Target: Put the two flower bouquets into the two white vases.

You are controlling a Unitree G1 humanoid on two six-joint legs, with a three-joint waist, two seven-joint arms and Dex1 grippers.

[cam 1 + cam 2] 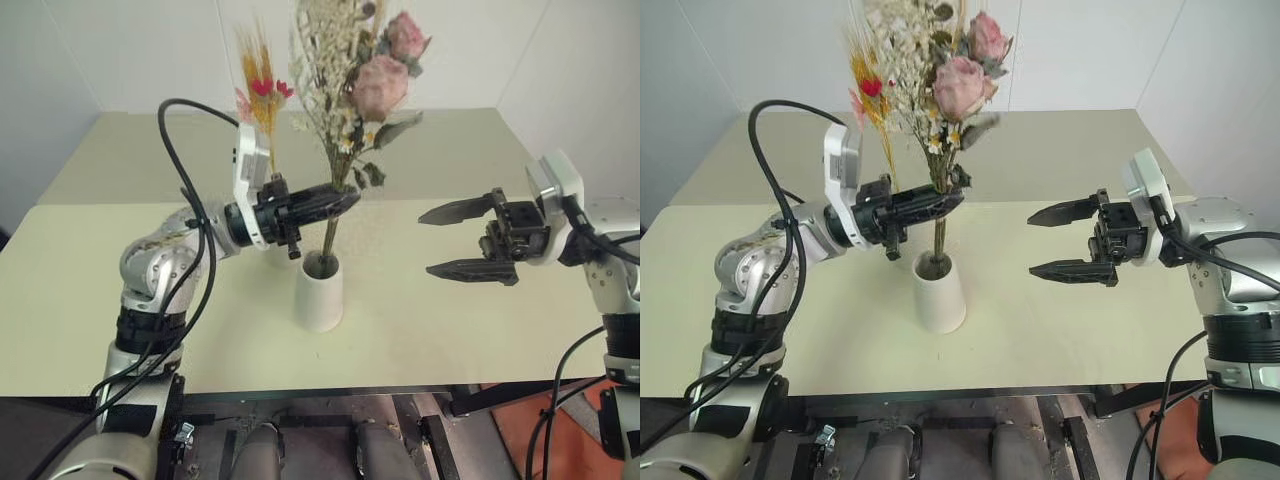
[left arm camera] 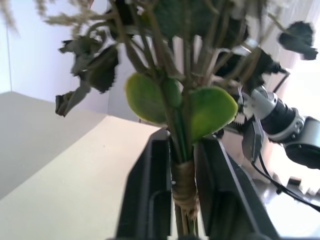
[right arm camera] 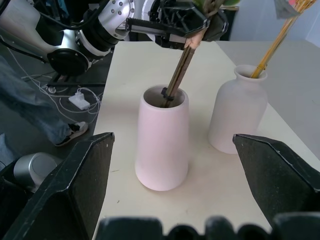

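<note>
Tabletop (image 1: pixel 120 300): wide vase (image 1: pixel 320 292) holding the stems of the bushy bouquet (image 1: pixel 355 75); left gripper (image 1: pixel 335 200), fingers about the bound stems. Bottle vase (image 3: pixel 237 115) behind, holding the slim bouquet (image 1: pixel 262 95). Right gripper (image 1: pixel 455 240), fingers spread, empty, beside the wide vase.

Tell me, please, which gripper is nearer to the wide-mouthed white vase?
Left. The left gripper sits just above the wide-mouthed vase, around the bushy bouquet's stems; the right gripper hangs open, well off to its right.

Left tool (image 1: pixel 940 203) around bushy bouquet (image 1: pixel 940 70), stems seemingly in wide vase (image 1: pixel 939 292), right tool (image 1: pixel 1052 243) spread
</note>
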